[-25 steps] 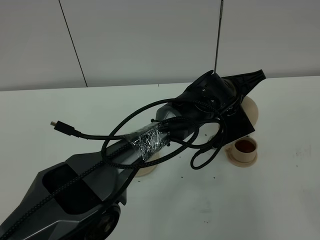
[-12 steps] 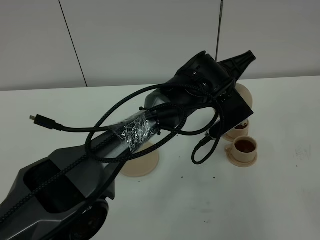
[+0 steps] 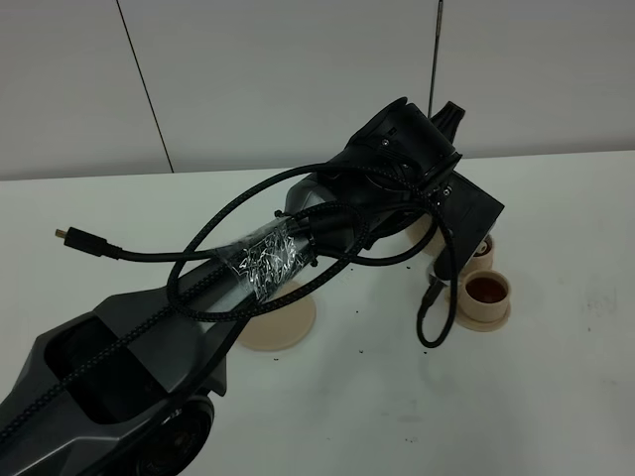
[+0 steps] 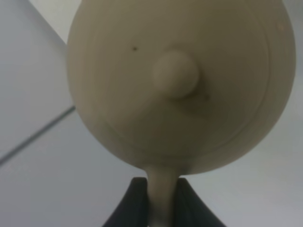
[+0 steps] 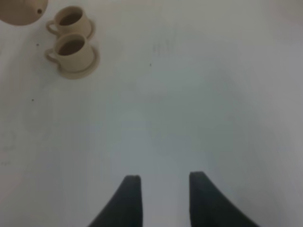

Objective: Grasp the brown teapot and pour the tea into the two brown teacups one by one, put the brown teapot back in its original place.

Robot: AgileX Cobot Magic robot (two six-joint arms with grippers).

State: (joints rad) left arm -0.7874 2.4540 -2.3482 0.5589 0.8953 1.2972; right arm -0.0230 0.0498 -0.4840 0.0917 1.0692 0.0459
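Left gripper [image 4: 161,208] clamps the loop handle of the matte, round brown teapot [image 4: 180,80]; right gripper [image 5: 161,198] gapes, well apart from the cylindrical teacups [image 5: 71,49].

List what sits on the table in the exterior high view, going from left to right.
Large empty saucer → near teacup with tea in it. The far teacup stands just behind the near one at about the same place across, so its rank is unclear; the teapot is hidden behind the left arm.
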